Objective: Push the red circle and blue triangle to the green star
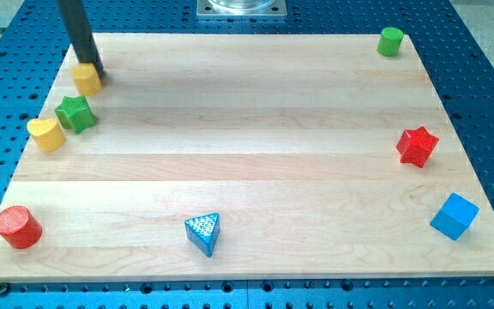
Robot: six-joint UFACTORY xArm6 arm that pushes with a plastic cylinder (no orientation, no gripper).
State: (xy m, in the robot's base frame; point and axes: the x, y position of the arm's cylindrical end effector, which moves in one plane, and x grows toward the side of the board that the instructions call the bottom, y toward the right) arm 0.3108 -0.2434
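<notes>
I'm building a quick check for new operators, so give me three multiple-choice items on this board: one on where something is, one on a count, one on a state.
1. Where does the green star lie?
A. near the view's left edge, between two yellow blocks
B. at the view's bottom right
C. at the board's centre

2. How many red blocks are on the board?
A. one
B. two
C. three

3. How does my tip stand to the upper yellow block?
A. far off, across the board
B. right at it, on its top-right side
C. resting on the blue triangle

Answers:
1 A: the star sits between the upper yellow block and the yellow heart-like block.
2 B: only the red circle and the red star are red.
3 B: the rod ends at that block, while the blue triangle lies far away at the bottom.
</notes>
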